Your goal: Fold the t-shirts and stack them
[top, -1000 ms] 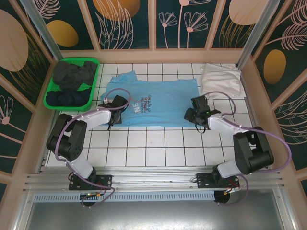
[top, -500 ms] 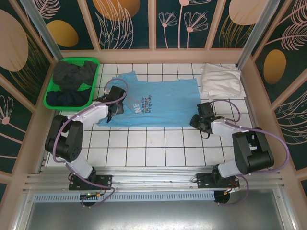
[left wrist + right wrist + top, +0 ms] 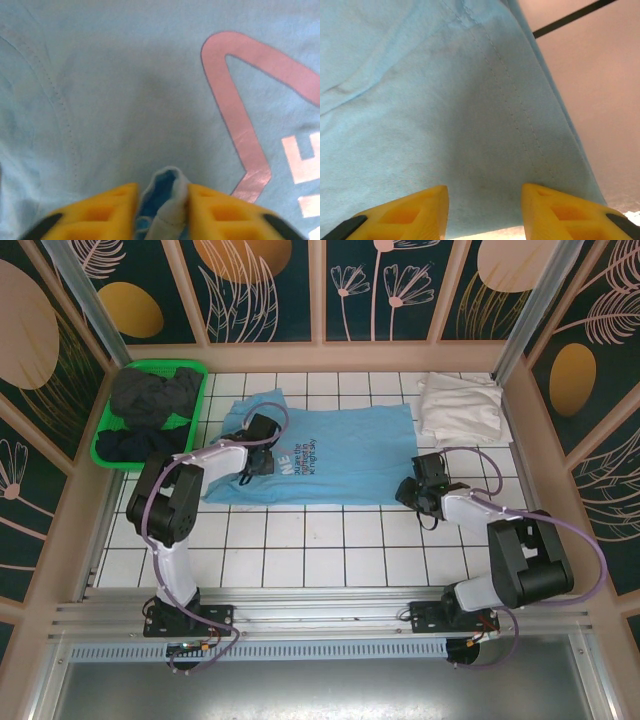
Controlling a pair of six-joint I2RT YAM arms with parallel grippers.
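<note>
Presently, from my remote station, I record the following. The sky-blue t-shirt (image 3: 330,455) lies spread flat across the far middle of the white tiled surface (image 3: 300,540), collar end toward the left and hem toward the right, with its white printed text (image 3: 300,462) facing up.

Left gripper (image 3: 252,465): it sits on the shirt's left portion, just beside the print. In the left wrist view its yellow fingers (image 3: 100,212) are drawn close together on a small raised fold of the blue cloth, which stands up between them (the inner face of the fold shows a deeper blue). A pink printed shape (image 3: 235,125) lies on the fabric just ahead and to the right of the pinch.

Right gripper (image 3: 408,492): it is at the shirt's near right corner. In the right wrist view its fingers (image 3: 405,210) stand spread apart over flat cloth, with nothing caught between them. The stitched hem (image 3: 510,100) runs diagonally past the right finger, and bare surface shows beyond the shirt's edge.

Other items: a white t-shirt (image 3: 458,408) rests folded at the far right corner of the surface, right beside the blue one. A green basket (image 3: 100,452) stands at the far left, holding a dark grey t-shirt (image 3: 150,400) bunched at its far end and a navy t-shirt (image 3: 140,443) at its near end.
</note>
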